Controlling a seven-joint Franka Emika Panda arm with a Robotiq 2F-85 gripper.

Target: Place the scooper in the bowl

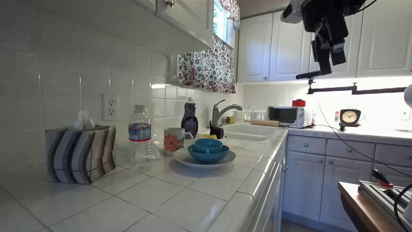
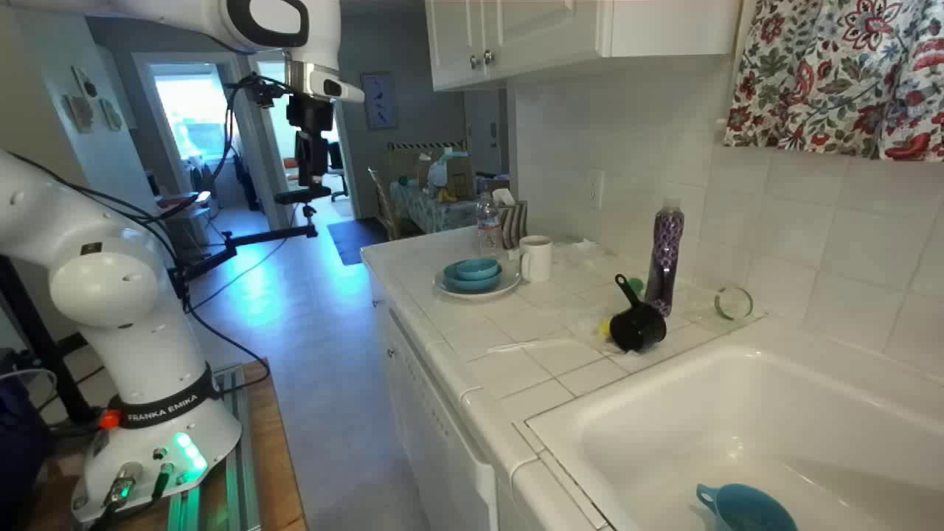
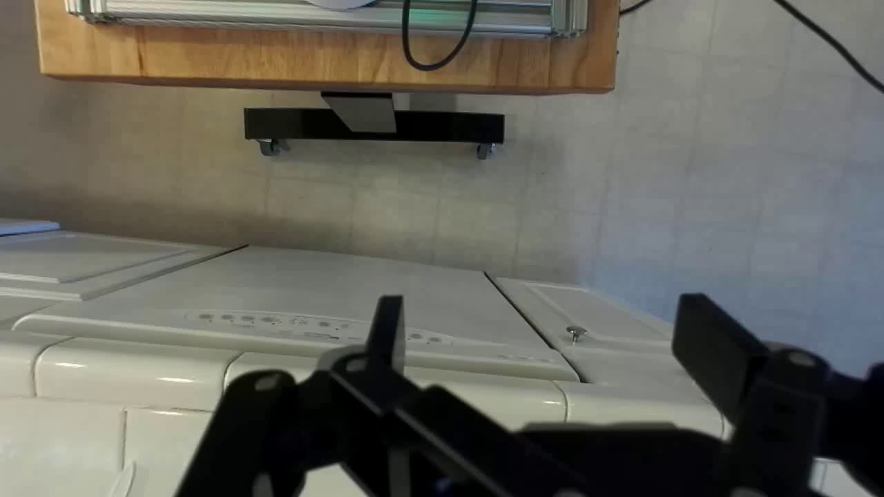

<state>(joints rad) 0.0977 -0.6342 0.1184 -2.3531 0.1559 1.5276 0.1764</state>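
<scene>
The scooper is a black cup with a handle; it stands on the counter near the sink in both exterior views (image 1: 217, 132) (image 2: 639, 327), its handle tilted upward. A teal bowl (image 1: 209, 157) sits on a pale plate (image 1: 180, 158), with a smaller teal bowl (image 1: 208, 146) nested in it. The stack also shows in an exterior view as the larger bowl (image 2: 472, 283) and the smaller bowl (image 2: 479, 268). My gripper (image 3: 545, 335) is open and empty, fingers wide apart. It hangs high, well away from scooper and bowls, in both exterior views (image 1: 333, 66) (image 2: 313, 181). The wrist view shows neither.
A flower mug (image 1: 173, 141), a water bottle (image 1: 140, 138) and a striped tissue box (image 1: 80, 154) stand near the bowls. A purple soap bottle (image 2: 665, 258) stands behind the scooper. A blue cup (image 2: 752, 507) lies in the sink (image 2: 664, 413). Upper cabinets (image 2: 516, 37) overhang the counter.
</scene>
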